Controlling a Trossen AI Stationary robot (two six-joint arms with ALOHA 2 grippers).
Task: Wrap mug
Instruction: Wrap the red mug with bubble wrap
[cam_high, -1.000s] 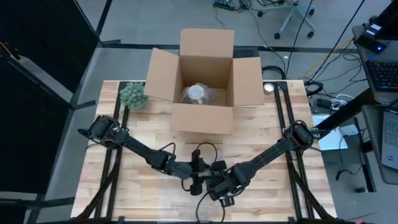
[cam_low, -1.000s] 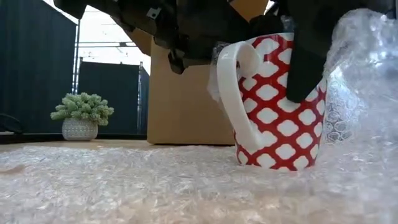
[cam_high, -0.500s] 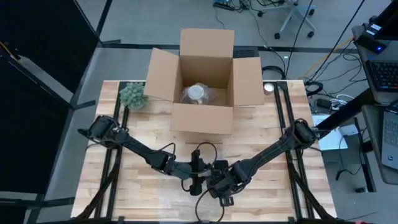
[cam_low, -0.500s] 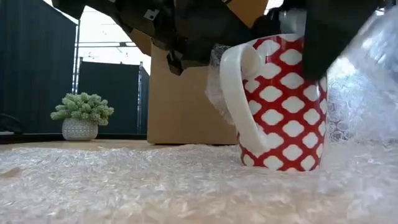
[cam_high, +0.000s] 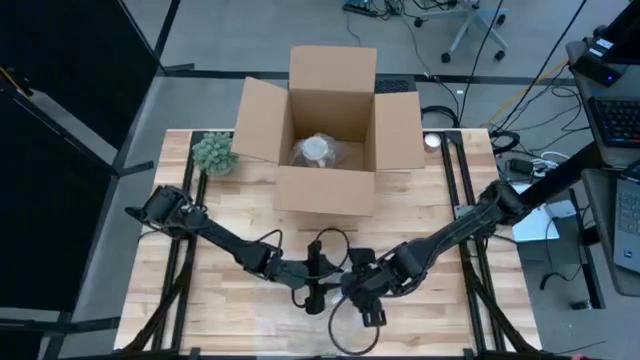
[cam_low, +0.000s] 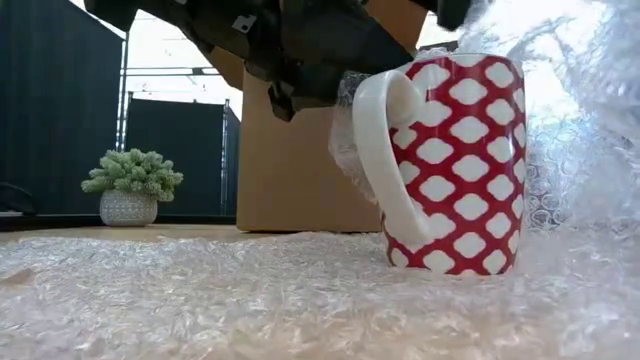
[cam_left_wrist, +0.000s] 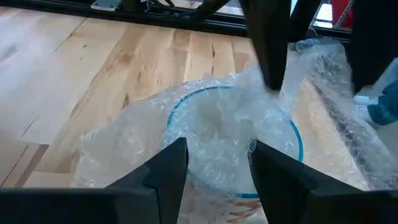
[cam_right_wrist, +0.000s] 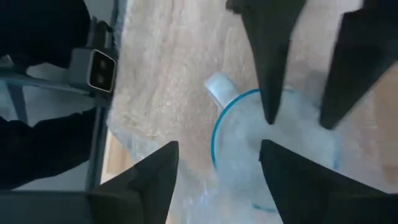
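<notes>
The mug (cam_low: 455, 165), red with white lattice shapes and a white handle, stands upright on a sheet of bubble wrap (cam_low: 200, 300) at the near-centre of the table (cam_high: 250, 215), roughly at 6 o'clock from the open cardboard box (cam_high: 330, 130) when seen from above. Wrap rises up the mug's side away from the handle and bunches into its blue-rimmed mouth. The left gripper (cam_left_wrist: 214, 165) hangs just above the rim with its fingers parted by a moderate gap; they hold nothing, though loose wrap lies right under the tips and contact there cannot be judged. The right gripper (cam_right_wrist: 217, 165) sits higher, above the mug and at about 3 o'clock from the left one in the overhead view, its fingers spread wide and empty, looking down on the mug's mouth and handle. In the overhead view the two arms meet over the mug, hiding it. A small potted plant (cam_high: 213, 153) stands at the table's far left corner, about 9 o'clock from the box, and a wrapped object (cam_high: 318, 150) lies inside the box.
</notes>
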